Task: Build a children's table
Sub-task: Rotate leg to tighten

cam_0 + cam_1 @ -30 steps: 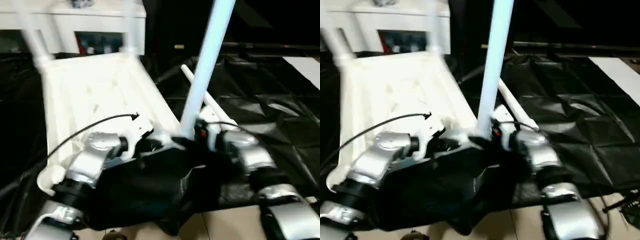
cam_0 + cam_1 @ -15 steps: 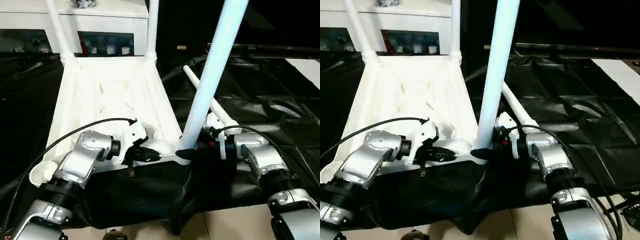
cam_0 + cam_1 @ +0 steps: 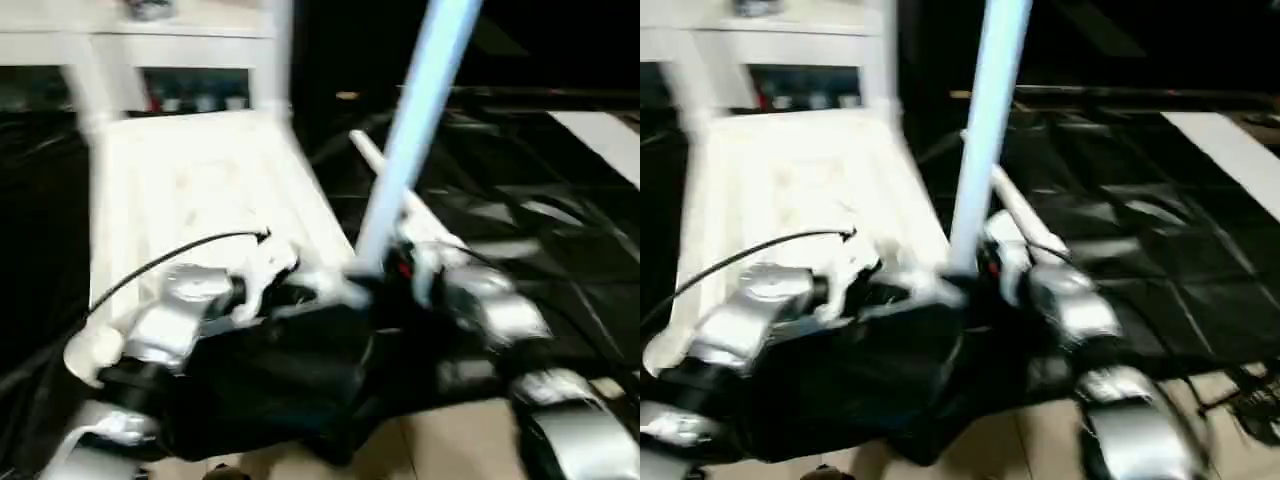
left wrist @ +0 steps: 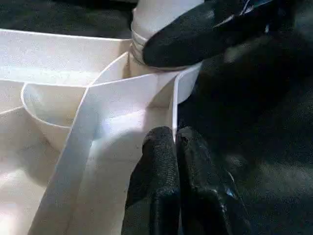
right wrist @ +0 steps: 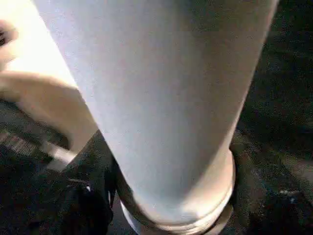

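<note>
White tabletop [image 3: 200, 190], three upright legs [image 3: 415, 130]

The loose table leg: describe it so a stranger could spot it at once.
Find the upside-down white tabletop on the black sheet. To the robot's right of it, a white leg lies flat on the sheet, behind the upright leg. Unlike the others, it stands in no corner socket.

place: indoor room or test space, sort unclear | showing: black sheeting [image 3: 520, 230] covering work table, white cabinet [image 3: 150, 60] standing behind
</note>
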Robot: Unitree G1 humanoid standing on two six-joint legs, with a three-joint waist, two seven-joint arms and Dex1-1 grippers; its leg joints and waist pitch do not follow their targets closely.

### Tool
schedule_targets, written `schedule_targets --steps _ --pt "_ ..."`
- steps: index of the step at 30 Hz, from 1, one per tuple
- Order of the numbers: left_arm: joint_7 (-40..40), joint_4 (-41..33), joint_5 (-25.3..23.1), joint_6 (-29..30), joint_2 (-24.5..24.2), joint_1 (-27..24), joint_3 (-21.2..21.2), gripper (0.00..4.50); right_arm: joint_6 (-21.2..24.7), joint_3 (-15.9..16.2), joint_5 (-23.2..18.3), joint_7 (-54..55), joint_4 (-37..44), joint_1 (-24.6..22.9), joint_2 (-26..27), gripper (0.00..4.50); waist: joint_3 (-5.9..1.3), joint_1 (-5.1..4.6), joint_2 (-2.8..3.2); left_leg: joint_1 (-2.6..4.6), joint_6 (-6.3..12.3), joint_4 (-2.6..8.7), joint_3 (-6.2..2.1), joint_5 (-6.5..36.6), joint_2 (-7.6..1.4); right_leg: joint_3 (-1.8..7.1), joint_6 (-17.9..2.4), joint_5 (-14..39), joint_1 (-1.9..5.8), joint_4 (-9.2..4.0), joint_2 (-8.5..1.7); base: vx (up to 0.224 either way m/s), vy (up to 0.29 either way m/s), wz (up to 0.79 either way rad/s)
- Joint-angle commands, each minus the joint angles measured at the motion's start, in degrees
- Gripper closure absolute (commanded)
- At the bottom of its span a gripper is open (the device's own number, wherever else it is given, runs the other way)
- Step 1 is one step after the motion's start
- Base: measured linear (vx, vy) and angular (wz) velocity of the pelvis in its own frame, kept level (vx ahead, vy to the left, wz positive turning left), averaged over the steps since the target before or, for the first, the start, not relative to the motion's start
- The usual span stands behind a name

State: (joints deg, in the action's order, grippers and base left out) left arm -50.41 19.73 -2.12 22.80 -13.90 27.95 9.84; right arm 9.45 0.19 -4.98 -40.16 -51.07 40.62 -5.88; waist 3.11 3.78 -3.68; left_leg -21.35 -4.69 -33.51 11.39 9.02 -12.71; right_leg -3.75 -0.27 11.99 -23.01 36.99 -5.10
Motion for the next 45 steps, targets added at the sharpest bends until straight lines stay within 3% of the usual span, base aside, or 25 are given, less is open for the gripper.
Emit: schedule_targets --steps 1,3,5,8,11,18,21,25,27,35,45 --pt "1.93 -6.95 2.13 0.76 5.17 2.0 2.08 4.5 1.18 1.49 0.75 4.9 -4.03 0.4 4.0 1.78 -3.77 0.29 0.29 0.72 -1.05 3.82 -0.75 12.9 -0.82 2.48 -11.2 10.48 2.39 -5.06 -2.91 0.0 0.0 0.0" --pt "3.53 -7.93 1.68 1.66 6.41 1.47 2.44 4.5 -0.09 1.63 1.29 6.22 -5.07 0.76 5.08 1.78 -3.83 0.15 0.34 0.7 -0.53 3.75 -0.7 12.22 -0.87 2.44 -11.64 8.43 2.45 -4.88 -2.84 0.0 0.0 0.0" --pt "4.45 -8.97 1.38 2.11 7.48 0.71 3.11 4.5 -1.01 1.8 1.19 4.85 -5.6 0.94 6.12 1.22 -3.99 0.09 0.05 0.57 0.66 3.52 -0.54 10.56 -0.82 2.44 -12.28 5.0 2.64 -4.66 -2.78 0.0 0.0 0.0" --pt "4.39 -9.27 1.66 2.11 7.52 0.36 3.42 4.5 -0.46 1.72 0.22 1.62 -5.16 1.0 6.3 1.06 -4.06 0.18 0.15 0.61 1.99 3.4 -0.43 8.7 -0.8 2.43 -12.99 1.84 2.73 -4.38 -2.67 0.0 0.0 0.0" --pt "3.24 -8.79 2.4 1.85 6.07 0.73 3.09 4.5 -1.42 2.82 0.49 -2.99 -3.47 0.69 4.56 0.63 -4.0 0.26 0.22 0.58 2.52 3.34 -0.39 8.72 -0.8 2.42 -13.24 1.63 2.81 -4.44 -2.67 0.0 0.0 0.0" --pt "-3.0 -8.03 3.73 0.63 2.46 1.01 2.92 4.5 -3.09 5.48 -0.42 -16.3 2.62 -1.77 -1.09 0.63 -3.97 0.89 0.12 0.62 3.14 3.2 -0.37 9.05 -0.85 2.43 -13.05 2.29 2.92 -4.49 -2.8 0.0 0.0 0.0" --pt "-7.88 -6.53 4.45 -1.55 0.11 1.32 3.34 4.5 -1.67 7.08 -1.62 -24.64 7.33 -3.71 -4.78 0.63 -4.05 1.45 0.44 0.85 3.65 3.13 -0.35 8.1 -0.9 2.46 -13.57 0.39 2.77 -4.27 -2.61 0.0 0.0 0.0" --pt "-14.32 -5.81 6.21 -3.13 -2.37 1.45 3.65 4.5 -0.03 8.42 -2.49 -31.44 11.25 -5.43 -8.13 0.63 -3.96 2.04 0.44 0.88 3.7 3.09 -0.22 8.19 -0.99 2.38 -14.34 -0.05 2.69 -4.16 -2.58 0.0 0.0 0.0" --pt "-15.86 -5.07 6.2 -3.85 -3.28 1.69 3.94 4.5 0.62 8.88 -2.66 -32.95 12.35 -5.97 -9.01 0.63 -3.89 2.59 0.64 0.9 3.08 3.2 -0.27 9.49 -1.08 2.35 -14.0 1.89 2.68 -4.3 -2.66 0.0 0.0 0.0" --pt "-18.46 -1.69 5.89 -6.53 -4.83 2.87 4.16 4.5 3.38 10.75 -2.27 -35.85 16.41 -8.18 -10.23 0.77 -3.77 2.76 0.66 0.91 0.77 3.48 -0.42 12.2 -1.05 2.42 -12.75 6.04 2.5 -4.7 -2.88 0.0 0.0 0.0" --pt "-16.77 -1.48 5.64 -7.3 -3.82 2.29 3.56 4.5 4.72 10.35 -2.25 -32.51 16.76 -8.74 -8.64 1.45 -3.89 2.86 0.47 0.8 0.9 3.38 -0.41 10.72 -1.01 2.41 -12.89 4.58 2.51 -4.43 -2.89 0.0 0.0 0.0"
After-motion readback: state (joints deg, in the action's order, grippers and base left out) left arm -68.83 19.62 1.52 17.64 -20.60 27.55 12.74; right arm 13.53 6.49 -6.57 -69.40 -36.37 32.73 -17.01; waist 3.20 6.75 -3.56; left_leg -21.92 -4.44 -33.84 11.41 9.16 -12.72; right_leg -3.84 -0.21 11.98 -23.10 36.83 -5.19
